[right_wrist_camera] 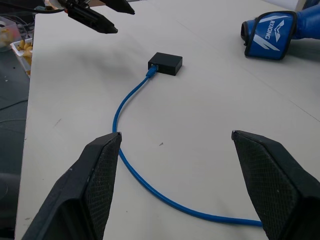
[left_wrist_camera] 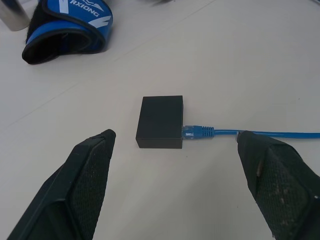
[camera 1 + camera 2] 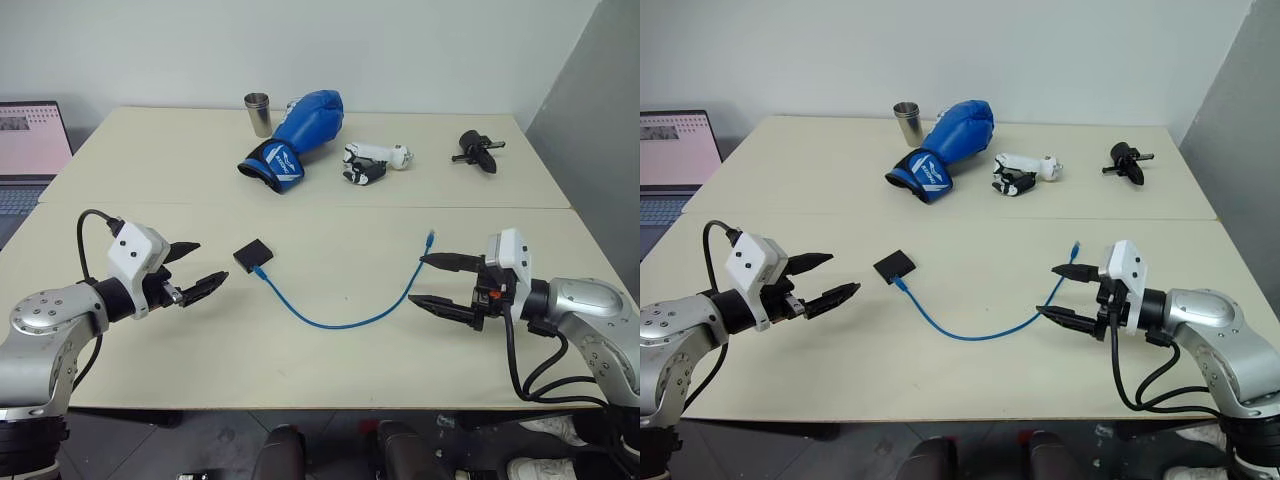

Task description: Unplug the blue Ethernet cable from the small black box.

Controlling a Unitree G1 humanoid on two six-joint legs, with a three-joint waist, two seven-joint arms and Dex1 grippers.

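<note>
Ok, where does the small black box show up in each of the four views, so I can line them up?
Left eye view: small black box left of centre on the table, beyond the left end effector.
Right eye view, same spot, left of centre.
Left wrist view: centre, beyond the two fingers.
Right wrist view: far off, at the cable's far end.
Shared landmark: the blue Ethernet cable, plugged into the box's side.

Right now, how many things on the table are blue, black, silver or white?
Blue: 2, the cable and the glove
Black: 2, the box and the knobbed tool
Silver: 1, the cup
White: 1, the white and black gadget
Total: 6
</note>
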